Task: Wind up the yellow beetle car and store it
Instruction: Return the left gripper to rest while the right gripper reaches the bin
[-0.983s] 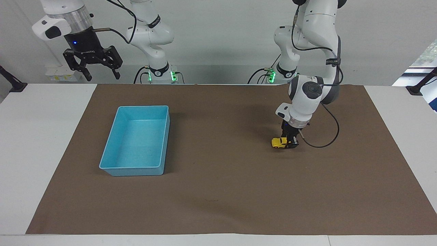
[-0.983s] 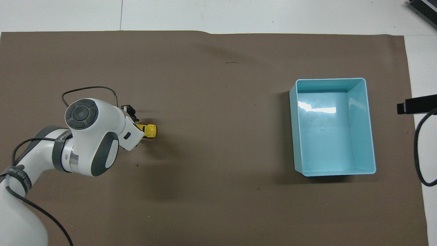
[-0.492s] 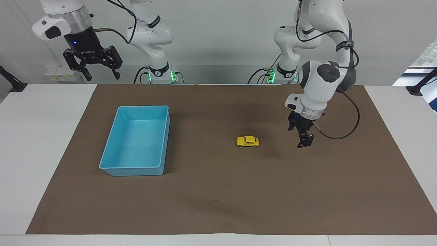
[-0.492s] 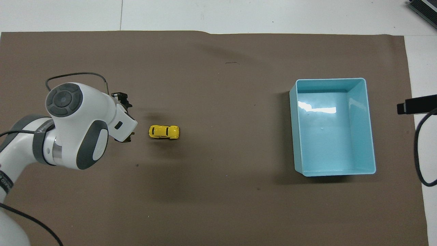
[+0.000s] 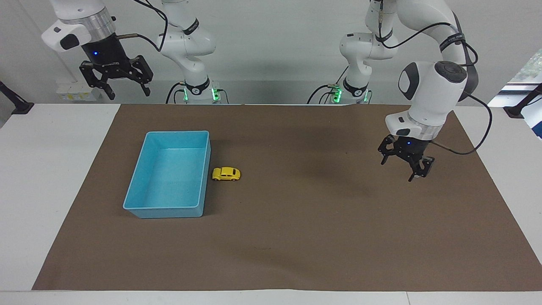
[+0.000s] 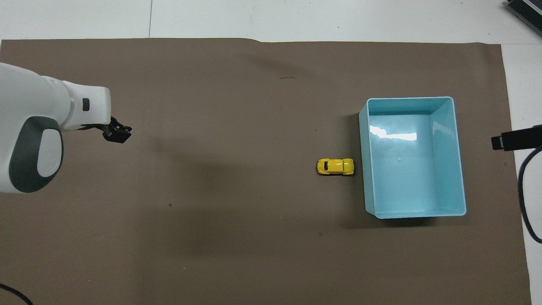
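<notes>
The yellow beetle car (image 5: 226, 174) stands on the brown mat right beside the blue bin (image 5: 139, 190), at the bin's wall toward the left arm's end; it also shows in the overhead view (image 6: 335, 167) next to the bin (image 6: 460, 169). My left gripper (image 5: 402, 167) is open and empty, raised over the mat at the left arm's end, well apart from the car; it shows in the overhead view (image 6: 117, 132). My right gripper (image 5: 123, 88) is open and waits high above the table's edge near its base.
The brown mat (image 5: 296, 237) covers most of the white table (image 5: 46, 169). The bin is empty inside. A black cable (image 5: 470, 148) loops from the left wrist.
The car left my left gripper and rolled across the mat to the bin's wall. My left gripper opened, rose and drew back toward the left arm's end. The right arm barely moved.
</notes>
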Motion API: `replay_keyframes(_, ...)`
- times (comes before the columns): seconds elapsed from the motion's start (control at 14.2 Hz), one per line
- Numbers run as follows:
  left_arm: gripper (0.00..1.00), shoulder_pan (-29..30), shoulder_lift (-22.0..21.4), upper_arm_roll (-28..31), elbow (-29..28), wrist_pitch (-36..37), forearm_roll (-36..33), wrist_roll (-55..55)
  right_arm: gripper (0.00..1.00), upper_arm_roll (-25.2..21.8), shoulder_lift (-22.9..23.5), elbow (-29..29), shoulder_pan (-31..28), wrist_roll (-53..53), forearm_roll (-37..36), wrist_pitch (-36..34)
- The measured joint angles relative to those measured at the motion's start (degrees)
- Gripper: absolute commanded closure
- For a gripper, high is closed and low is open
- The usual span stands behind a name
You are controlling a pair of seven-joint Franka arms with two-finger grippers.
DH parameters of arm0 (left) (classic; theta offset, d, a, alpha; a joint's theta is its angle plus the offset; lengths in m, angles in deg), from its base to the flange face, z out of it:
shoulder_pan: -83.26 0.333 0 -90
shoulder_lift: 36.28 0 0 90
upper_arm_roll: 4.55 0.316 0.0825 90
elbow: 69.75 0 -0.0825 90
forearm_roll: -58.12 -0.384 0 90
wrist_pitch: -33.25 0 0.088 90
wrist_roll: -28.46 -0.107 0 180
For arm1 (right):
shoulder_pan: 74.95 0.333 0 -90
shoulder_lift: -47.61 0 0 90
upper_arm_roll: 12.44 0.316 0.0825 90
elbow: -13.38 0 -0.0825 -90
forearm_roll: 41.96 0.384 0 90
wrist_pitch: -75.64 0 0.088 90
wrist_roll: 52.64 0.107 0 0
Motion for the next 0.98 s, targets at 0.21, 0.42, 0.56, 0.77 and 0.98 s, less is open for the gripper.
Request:
replay_keyframes(0.21, 0.0, 0.03, -0.08, 0.07, 4.53, 7.33, -0.09, 16.93, 0.0, 1.79, -1.6, -2.21, 0.95, -7.6, 0.22, -0.89)
replay_keyframes(0.42, 0.0, 0.04, -0.26, 0.62, 10.86, 15.97, -0.1, 27.18, 0.0, 3.76, -3.71, -5.89, 5.77, -13.17, 0.23, -0.86)
replay_keyframes(0.56, 0.0, 0.12, -0.81, 1.04, 14.33, 20.41, -0.1, 32.08, 0.0, 4.25, -3.94, -7.77, 8.24, -16.81, 0.18, 0.96)
replay_keyframes(0.77, 0.0, 1.67, -3.7, 1.2, 15.26, 25.79, -0.1, 33.82, 0.0, 4.04, -3.89, -9.5, 8.58, -24.34, 0.18, 4.18)
replay_keyframes(0.98, 0.0, 2.7, -5.83, 1.21, 14.5, 28.42, -0.1, 33.82, 0.0, 3.96, -3.87, -10.15, 8.73, -27.48, 0.19, 4.66)
